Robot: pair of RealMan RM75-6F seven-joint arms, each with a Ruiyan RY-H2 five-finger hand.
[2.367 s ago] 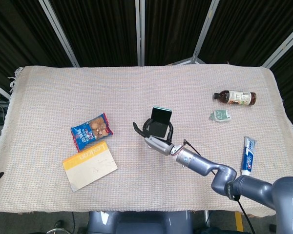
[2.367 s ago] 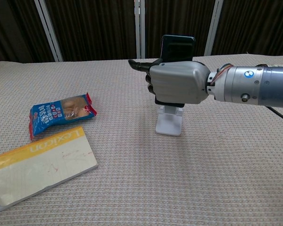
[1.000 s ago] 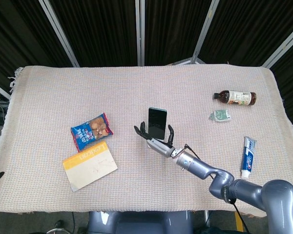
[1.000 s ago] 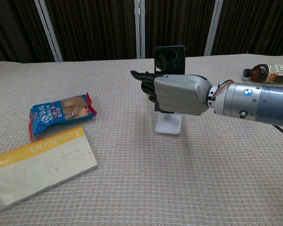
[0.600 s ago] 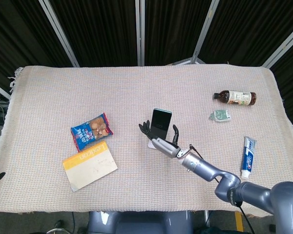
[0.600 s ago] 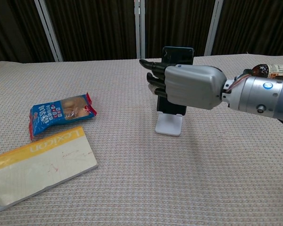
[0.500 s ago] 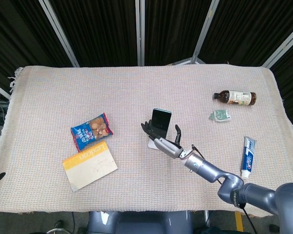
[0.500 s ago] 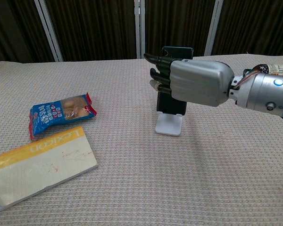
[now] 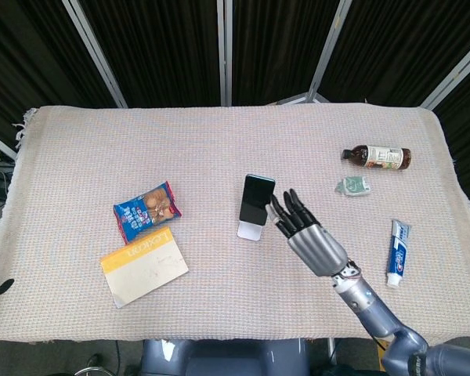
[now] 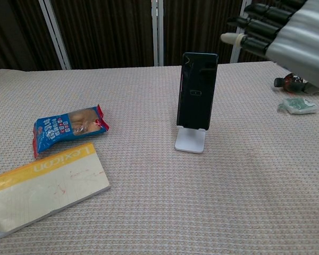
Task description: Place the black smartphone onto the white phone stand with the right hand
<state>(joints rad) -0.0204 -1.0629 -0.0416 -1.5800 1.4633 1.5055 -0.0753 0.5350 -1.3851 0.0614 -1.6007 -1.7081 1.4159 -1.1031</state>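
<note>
The black smartphone (image 9: 257, 199) (image 10: 197, 90) stands upright on the white phone stand (image 9: 250, 230) (image 10: 190, 141) near the middle of the table. My right hand (image 9: 309, 233) (image 10: 284, 34) is raised to the right of the phone, apart from it, fingers stretched out and holding nothing. In the chest view the right hand shows at the upper right corner, above the table. My left hand shows only at the far left edge of the head view.
A blue snack packet (image 9: 146, 210) (image 10: 68, 127) and a yellow-edged notebook (image 9: 144, 265) (image 10: 45, 182) lie to the left. At the right lie a brown bottle (image 9: 377, 157), a small green packet (image 9: 352, 185) (image 10: 297, 105) and a toothpaste tube (image 9: 397, 251).
My right hand let go of the phone, which now stands alone on the stand. The hand has lifted and drawn back to the right with its fingers straightened.
</note>
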